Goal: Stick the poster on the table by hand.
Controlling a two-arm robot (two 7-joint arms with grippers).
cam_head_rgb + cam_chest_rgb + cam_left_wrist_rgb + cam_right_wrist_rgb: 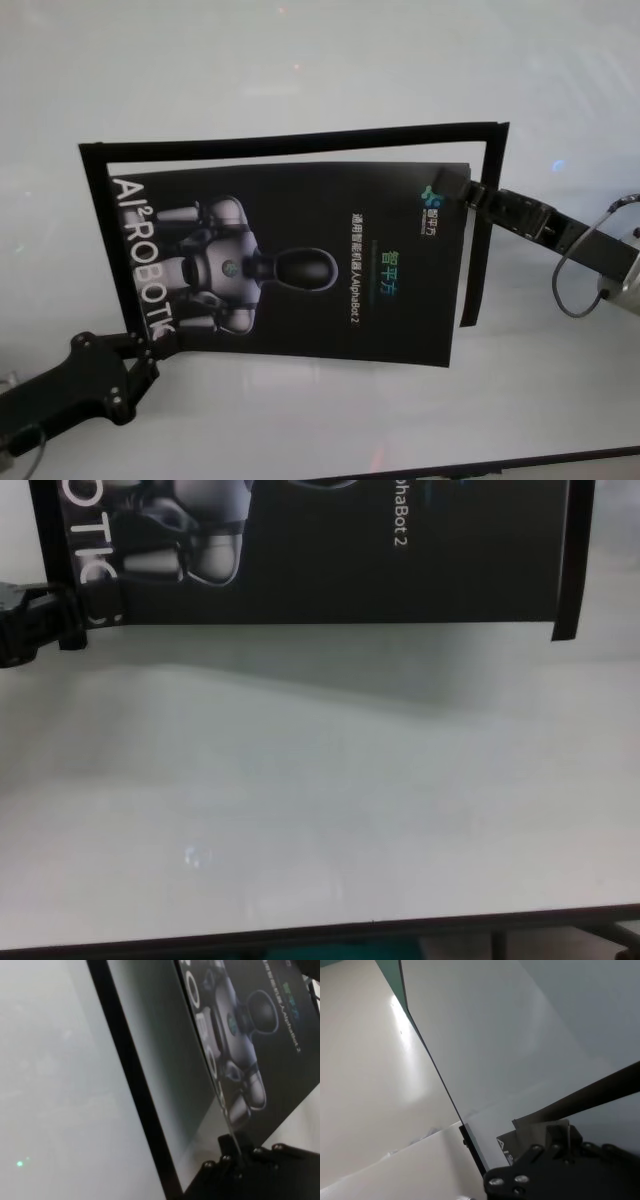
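Note:
The poster [300, 260], black and glossy with a grey-white robot and white letters, is held between my two grippers just above the white table [300, 60], with a shadow under it. My left gripper [150, 348] is shut on its near left corner; the left wrist view shows the fingers [235, 1152] pinching the sheet's edge [270, 1060]. My right gripper [470, 190] is shut on its far right corner, which also shows in the right wrist view [565, 1142]. The chest view shows the poster's lower part [330, 550] and the left gripper [75, 615].
Narrow black tape strips frame the spot: one along the far side [300, 137], one at the left [98, 200], one at the right [478, 260], which also shows in the chest view [570, 560]. The table's dark front edge [300, 938] is near.

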